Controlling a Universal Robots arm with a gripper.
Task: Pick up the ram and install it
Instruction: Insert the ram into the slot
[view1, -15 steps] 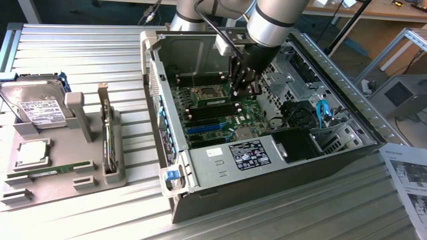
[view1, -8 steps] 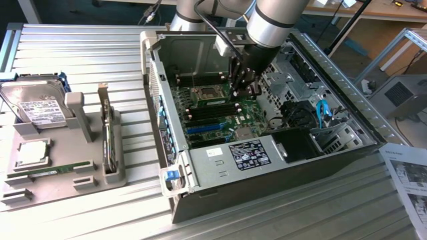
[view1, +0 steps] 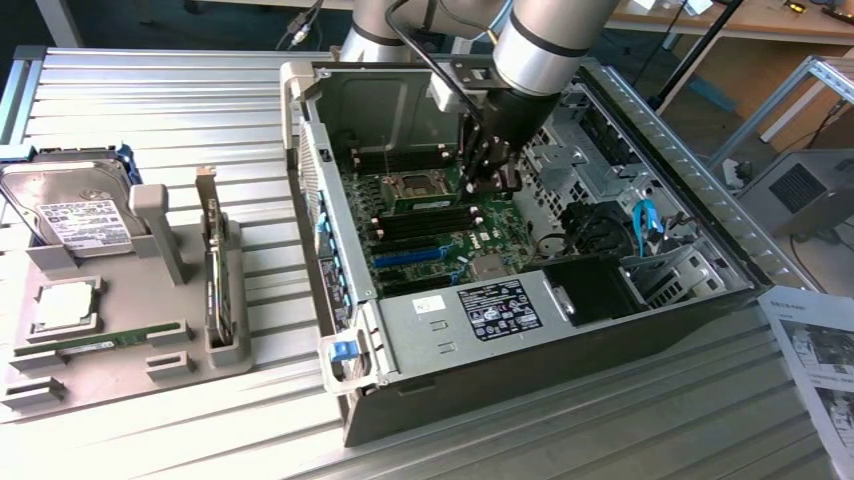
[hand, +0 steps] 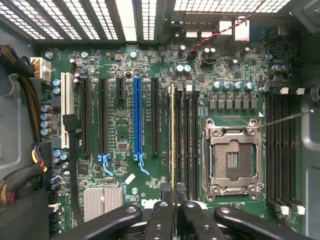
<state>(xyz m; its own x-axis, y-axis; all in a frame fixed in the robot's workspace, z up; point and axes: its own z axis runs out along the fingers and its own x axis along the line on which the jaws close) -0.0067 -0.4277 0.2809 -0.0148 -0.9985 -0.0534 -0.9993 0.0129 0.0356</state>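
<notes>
In the wrist view the ram (hand: 172, 140) appears edge-on as a thin gold-green strip. It stands over the black memory slots (hand: 186, 140) beside the empty processor socket (hand: 232, 157). My gripper (hand: 173, 200) is shut on one end of it, with a black finger (hand: 161, 217) on each side. In the exterior view the gripper (view1: 489, 180) reaches down into the open computer case (view1: 441, 340), just above the motherboard (view1: 441, 225). Whether the stick touches a slot or hangs just above it cannot be told.
A grey tray (view1: 120, 370) at the exterior view's left holds a hard drive (view1: 67, 210), a square silver chip (view1: 60, 305), an upright card (view1: 214, 270) and another green stick (view1: 107, 343). Case walls, cables (hand: 20, 100) and a blue slot (hand: 137, 120) surround the gripper. Printed paper (view1: 814, 360) lies at the right.
</notes>
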